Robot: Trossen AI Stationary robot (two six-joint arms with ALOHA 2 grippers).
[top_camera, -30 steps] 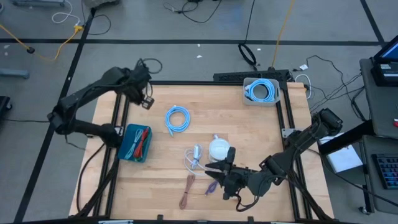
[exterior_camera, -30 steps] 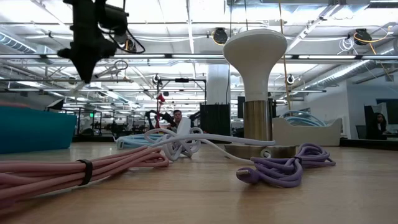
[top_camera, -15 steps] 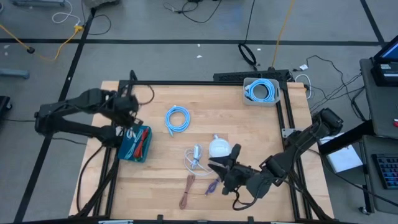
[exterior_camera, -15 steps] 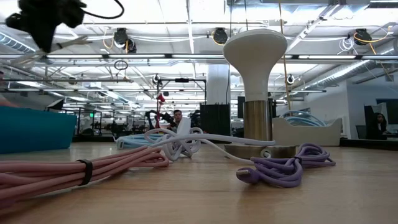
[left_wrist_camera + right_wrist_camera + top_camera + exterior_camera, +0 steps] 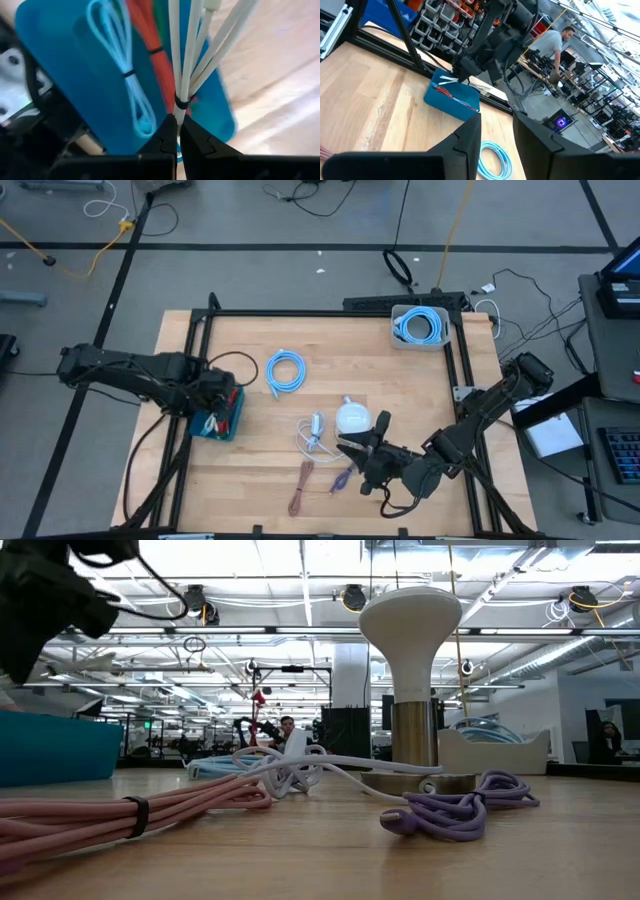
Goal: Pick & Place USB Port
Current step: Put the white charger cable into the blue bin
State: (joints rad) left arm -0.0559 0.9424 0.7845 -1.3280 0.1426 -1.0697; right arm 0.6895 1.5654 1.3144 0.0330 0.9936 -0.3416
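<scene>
My left gripper (image 5: 214,393) hangs over the blue bin (image 5: 226,427) at the table's left edge, shut on a white cable bundle (image 5: 200,45). Inside the bin lie a light blue cable (image 5: 125,75) and a red cable (image 5: 152,55). My right gripper (image 5: 352,450) stands open near the table's front, right of the middle, beside the white mushroom lamp (image 5: 352,418) and over a purple cable (image 5: 341,478). Nothing is between its fingers (image 5: 470,140). My left gripper pinches the white cable bundle between its two fingertips, right at the black tie (image 5: 181,104) that binds the strands. The fingers point down from above. The bundle hangs below them over the bin's inside, and its strands fan out past the tie.
A light blue coil (image 5: 286,370) lies mid-table, a tangled white cable (image 5: 312,436) sits left of the lamp, and a pink cable (image 5: 300,485) lies by the near edge. A white tray (image 5: 397,341) with a blue coil stands far right. People work in the room beyond.
My left gripper has swung from the table's far left corner toward the near edge and sunk, keeping shut on the white bundle; it now hangs over the blue bin.
</scene>
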